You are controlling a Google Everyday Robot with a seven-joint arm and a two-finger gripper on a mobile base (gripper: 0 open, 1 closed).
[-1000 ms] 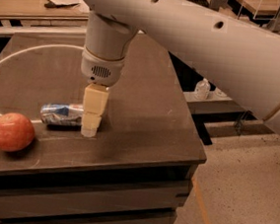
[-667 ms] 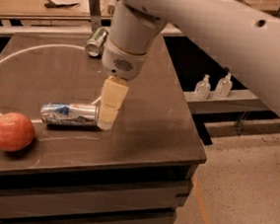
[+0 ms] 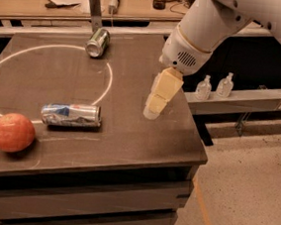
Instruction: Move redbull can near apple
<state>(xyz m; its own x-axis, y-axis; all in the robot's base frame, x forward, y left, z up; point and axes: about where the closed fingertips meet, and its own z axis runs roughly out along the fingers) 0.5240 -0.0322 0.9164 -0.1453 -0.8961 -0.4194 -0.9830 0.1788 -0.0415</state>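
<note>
The gripper (image 3: 152, 112) hung over the right part of the dark worktop (image 3: 127, 148), tilted and holding nothing; whether it was open or closed could not be told from this angle. The redbull can (image 3: 71, 115) lay on its side well to the gripper's left, apart from it, across the lower edge of a white ring (image 3: 107, 81) marked on the worktop. The apple (image 3: 13, 132) sat just beyond the can's left end, near the front corner. A green can (image 3: 97, 42) lay at the back edge.

Robot lab (cluttered workbench (image 3: 66, 5) behind), end effector (image 3: 151, 111) above table (image 3: 127, 145).
</note>
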